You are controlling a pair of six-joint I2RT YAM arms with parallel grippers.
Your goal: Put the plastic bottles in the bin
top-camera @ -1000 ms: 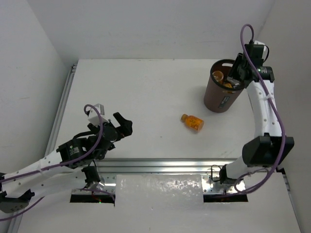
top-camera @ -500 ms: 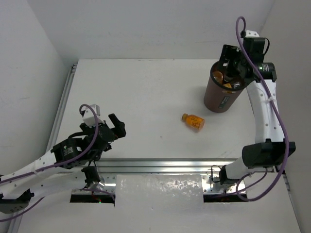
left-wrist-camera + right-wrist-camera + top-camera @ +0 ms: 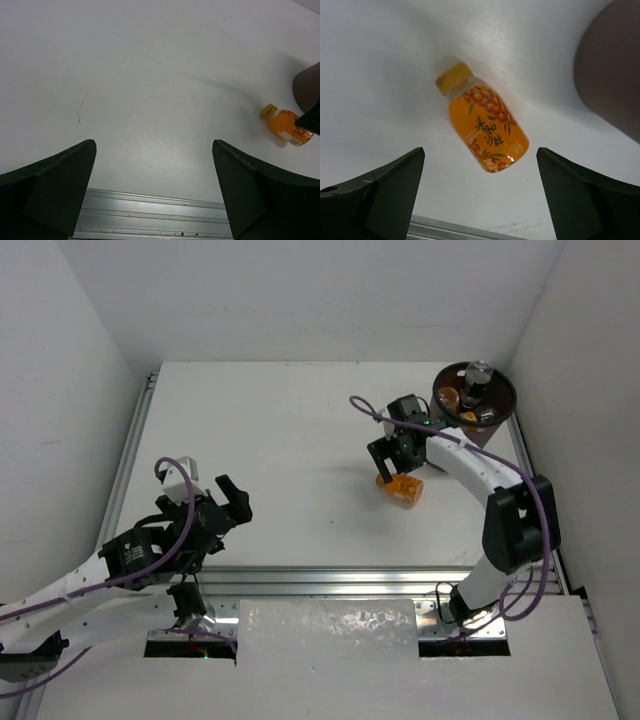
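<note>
an orange bottle (image 3: 484,129) lies on its side near the brown bin (image 3: 503,375), which holds other bottles (image 3: 452,397).

Orange bottle (image 3: 487,131): dark Chinese characters printed among berry art, too blurred to read. Nothing else legible.

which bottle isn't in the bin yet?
The orange bottle, lying on its side on the table right under the open right gripper. The other bottles are inside the bin.
</note>
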